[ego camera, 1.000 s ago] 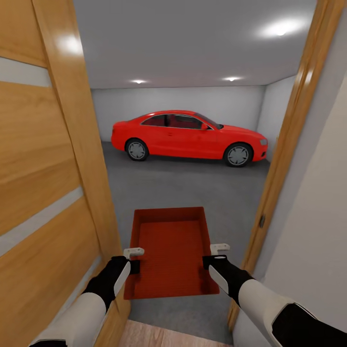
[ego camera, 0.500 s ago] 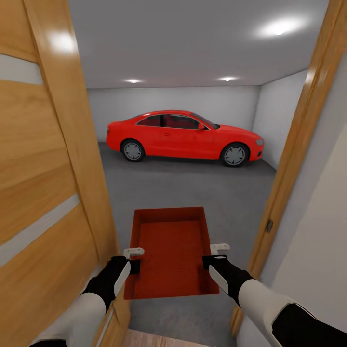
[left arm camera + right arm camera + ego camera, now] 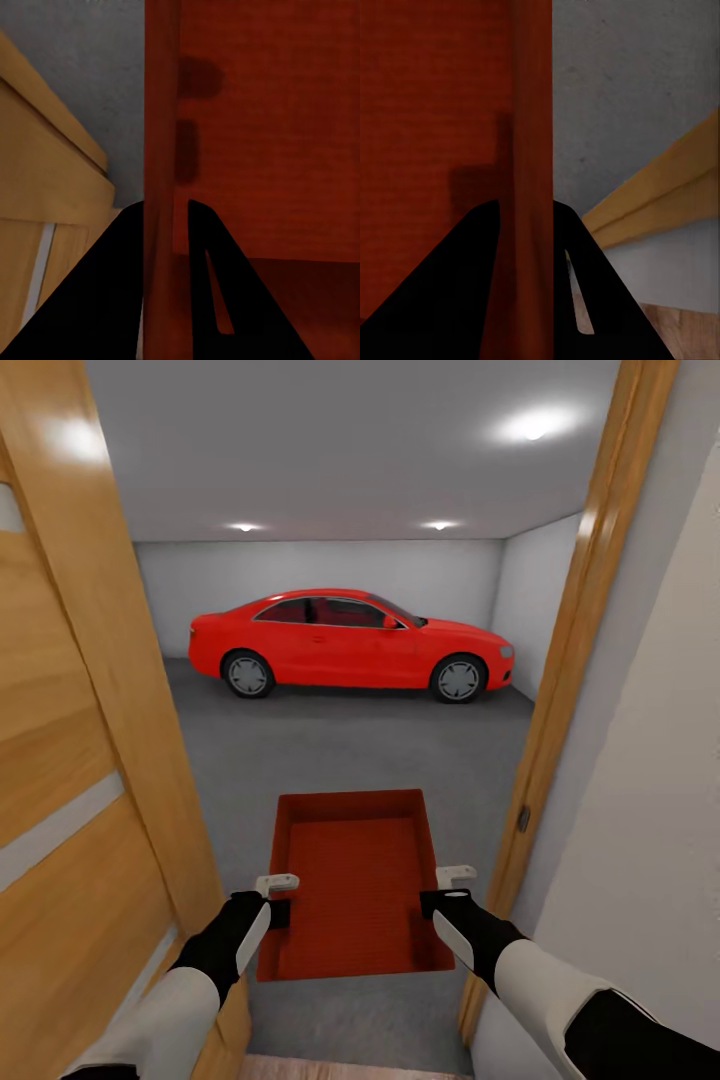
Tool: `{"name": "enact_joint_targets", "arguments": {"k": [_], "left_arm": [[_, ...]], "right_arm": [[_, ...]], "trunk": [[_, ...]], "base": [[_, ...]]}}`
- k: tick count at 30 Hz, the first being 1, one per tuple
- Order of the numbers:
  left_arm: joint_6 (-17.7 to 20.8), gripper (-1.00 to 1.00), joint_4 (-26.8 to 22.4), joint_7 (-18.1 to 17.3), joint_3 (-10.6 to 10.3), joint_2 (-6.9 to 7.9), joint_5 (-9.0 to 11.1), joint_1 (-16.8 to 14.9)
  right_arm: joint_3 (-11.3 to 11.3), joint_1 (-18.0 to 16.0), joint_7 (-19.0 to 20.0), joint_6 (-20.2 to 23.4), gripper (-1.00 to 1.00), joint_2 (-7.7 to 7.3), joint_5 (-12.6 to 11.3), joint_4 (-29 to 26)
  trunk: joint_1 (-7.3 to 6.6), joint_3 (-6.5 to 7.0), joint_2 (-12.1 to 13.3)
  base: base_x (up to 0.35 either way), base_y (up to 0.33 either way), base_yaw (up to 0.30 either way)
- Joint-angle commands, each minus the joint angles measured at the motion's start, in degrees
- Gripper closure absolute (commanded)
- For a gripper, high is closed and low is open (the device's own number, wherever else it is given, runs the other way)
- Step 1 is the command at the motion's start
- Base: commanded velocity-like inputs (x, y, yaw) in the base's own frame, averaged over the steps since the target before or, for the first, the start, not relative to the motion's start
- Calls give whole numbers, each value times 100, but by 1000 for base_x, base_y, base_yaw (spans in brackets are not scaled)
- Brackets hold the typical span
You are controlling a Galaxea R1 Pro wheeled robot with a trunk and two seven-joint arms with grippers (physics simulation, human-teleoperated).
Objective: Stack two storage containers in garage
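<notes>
One red-orange storage container (image 3: 350,880) hangs level in front of me, in the doorway over the garage's grey concrete floor (image 3: 380,750). My left gripper (image 3: 278,900) is shut on its left wall and my right gripper (image 3: 440,895) on its right wall. In the left wrist view the black fingers (image 3: 120,285) of the left gripper (image 3: 163,210) pinch the thin red wall (image 3: 161,112). The right wrist view shows the right gripper (image 3: 526,206) clamped the same way on the opposite wall (image 3: 532,90). The bin is empty.
An orange-brown door (image 3: 70,760) stands open close on my left, and the wooden door frame (image 3: 560,660) and a white wall (image 3: 640,840) are close on my right. A red car (image 3: 345,645) is parked across the far side of the garage. Light wood floor (image 3: 340,1068) lies under me.
The camera has turned to the right, so the door, frame and car have shifted left in the picture. The container and both grippers keep their place in front of me.
</notes>
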Motion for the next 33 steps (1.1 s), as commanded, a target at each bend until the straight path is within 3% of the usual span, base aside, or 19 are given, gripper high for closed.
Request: {"name": "enact_joint_targets", "arguments": {"k": [1,12,33], "left_arm": [[47,100,0,58,28,1,-48,2],[47,100,9,71,27,-2,-51,2],[47,100,7,73,27,-2,-52,2]], "right_arm": [[-111,-11,-208,44,100,-19,183,-22],[-111,-11,-208,47,100,-19,183,-21],[-111,-11,-208,47,100,-19,183,-24]], "trunk": [[3,-10,-11],[3,-10,-11],[3,-10,-11]], "base": [[29,5,-28],[144,123,-4],[6,13,-68]]}}
